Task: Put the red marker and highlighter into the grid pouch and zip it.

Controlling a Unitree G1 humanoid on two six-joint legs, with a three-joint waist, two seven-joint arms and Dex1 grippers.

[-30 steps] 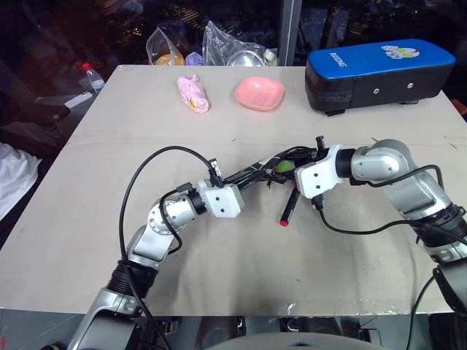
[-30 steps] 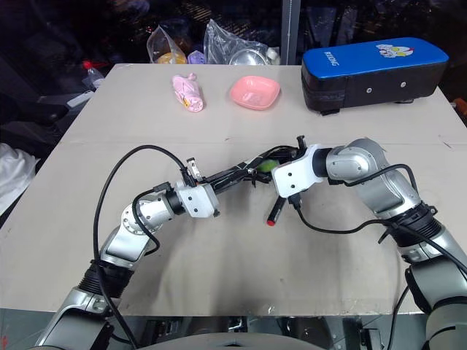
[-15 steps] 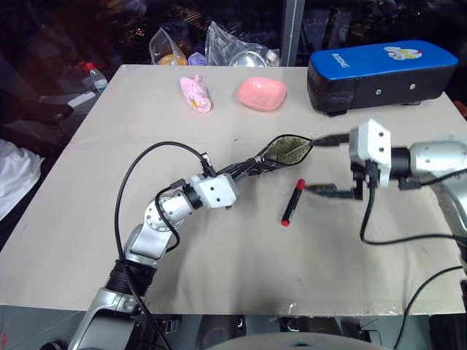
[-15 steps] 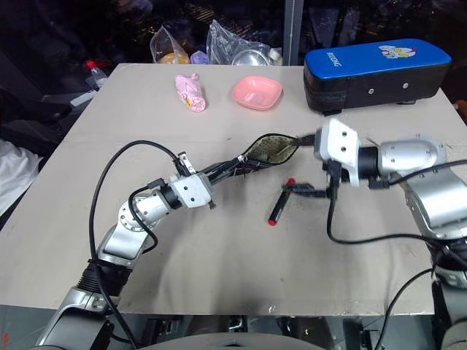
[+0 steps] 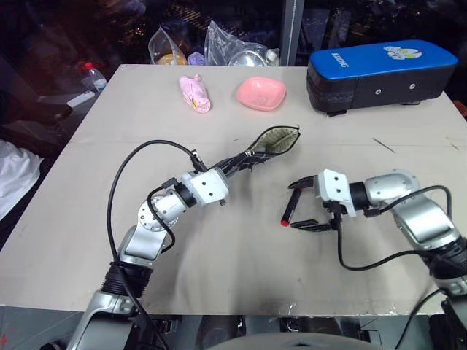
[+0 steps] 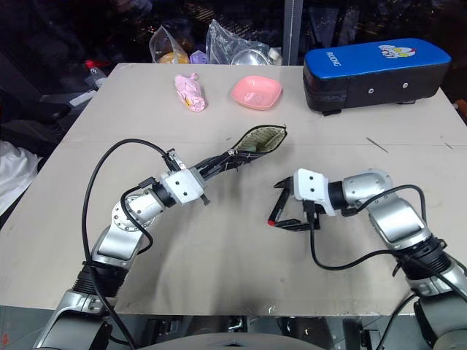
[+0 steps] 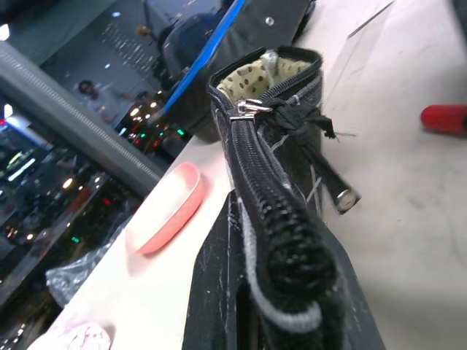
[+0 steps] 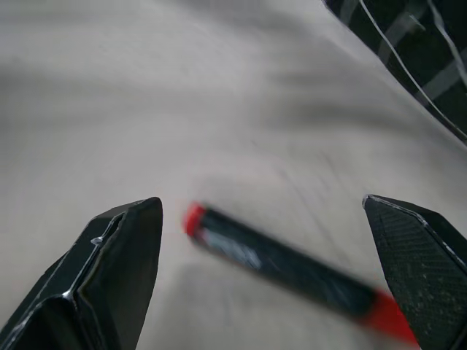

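Spread wide, right gripper [image 5: 300, 205] straddling slim red-and-black marker [image 5: 290, 207], long axis crossing between fingertips; left gripper [image 5: 232, 165] pinching black grid-lined fabric pouch [image 5: 270, 146].

The two head cameras looked forward and down over the table [image 5: 241, 277] from nearly the same spot, sharing the whole tabletop. The left wrist camera sat close against the grid pouch [image 7: 281, 182], facing along it. The right wrist camera looked down close over the red marker [image 8: 284, 266].
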